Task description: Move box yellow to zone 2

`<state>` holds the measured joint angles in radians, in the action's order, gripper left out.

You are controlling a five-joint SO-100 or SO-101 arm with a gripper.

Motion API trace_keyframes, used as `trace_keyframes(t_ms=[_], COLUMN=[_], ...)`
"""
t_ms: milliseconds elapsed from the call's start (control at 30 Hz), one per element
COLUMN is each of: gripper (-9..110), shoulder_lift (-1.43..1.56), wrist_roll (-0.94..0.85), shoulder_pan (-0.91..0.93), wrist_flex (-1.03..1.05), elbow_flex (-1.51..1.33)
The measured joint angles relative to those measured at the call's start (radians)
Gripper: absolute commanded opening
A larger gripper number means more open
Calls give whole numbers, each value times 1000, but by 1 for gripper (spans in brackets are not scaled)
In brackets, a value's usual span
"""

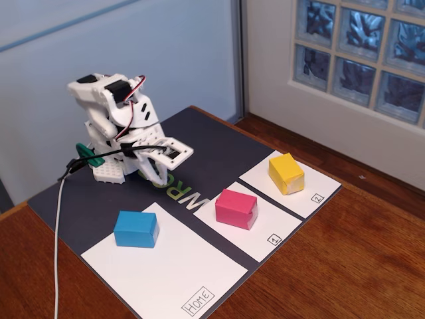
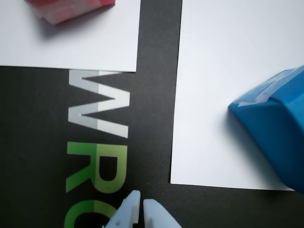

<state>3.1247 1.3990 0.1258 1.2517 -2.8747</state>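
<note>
The yellow box [image 1: 287,173] sits on the white sheet marked "2" [image 1: 312,193] at the right of the fixed view. It is out of the wrist view. My gripper [image 1: 159,174] is folded back near the arm's base, low over the dark mat, far from the yellow box. In the wrist view its white fingertips [image 2: 134,203] show at the bottom edge, nearly together with nothing between them; the gripper [image 2: 141,204] is shut and empty.
A pink box [image 1: 236,208] sits on the sheet marked "1" [image 1: 265,232]; it shows at the top left of the wrist view [image 2: 66,9]. A blue box [image 1: 136,229] sits on the "Home" sheet [image 1: 172,279], also at the right of the wrist view [image 2: 275,128]. A white cable [image 1: 58,232] hangs at left.
</note>
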Motion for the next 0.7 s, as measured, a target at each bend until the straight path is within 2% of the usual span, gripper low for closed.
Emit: trace_keyframes(t_ms=[300, 433, 700], gripper=[-1, -1, 0], shoulder_lift=[132, 163, 163], wrist_roll=[0, 35, 20], shoulder_pan=[8, -25, -18], wrist_flex=[44, 121, 124], elbow_flex=[-160, -166, -167])
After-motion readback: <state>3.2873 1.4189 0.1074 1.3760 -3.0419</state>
